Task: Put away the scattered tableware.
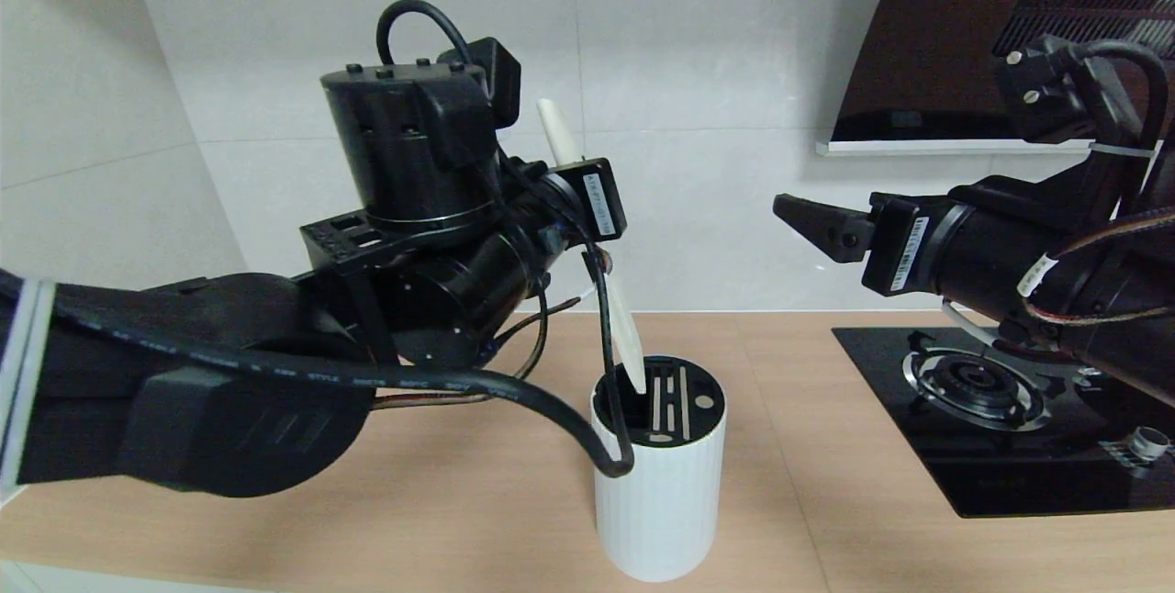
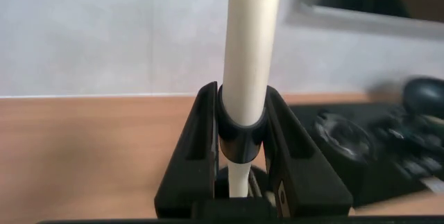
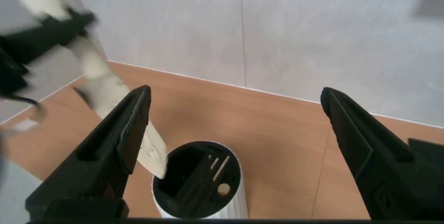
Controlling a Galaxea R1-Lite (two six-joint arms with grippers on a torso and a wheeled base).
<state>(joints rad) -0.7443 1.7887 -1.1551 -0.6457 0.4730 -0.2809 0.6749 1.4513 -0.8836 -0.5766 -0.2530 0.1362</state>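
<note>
Head view: the left gripper [image 1: 576, 173] clamps a cream utensil [image 1: 626, 336] by its handle, blade pointing down, its tip at the open slot of a white ribbed holder [image 1: 659, 483] standing on the wooden tabletop [image 1: 367, 520]. The right gripper [image 1: 800, 213] hangs apart over the black stove [image 1: 973, 409].

Left wrist view: the jaws press against both sides of the utensil's handle [image 2: 251, 44], which rises well above them.

Right wrist view: the right gripper's [image 3: 236, 93] jaws stand wide apart with nothing in them, the holder [image 3: 198, 182] between and beyond them, the utensil's blade [image 3: 149, 148] at its rim.
</note>
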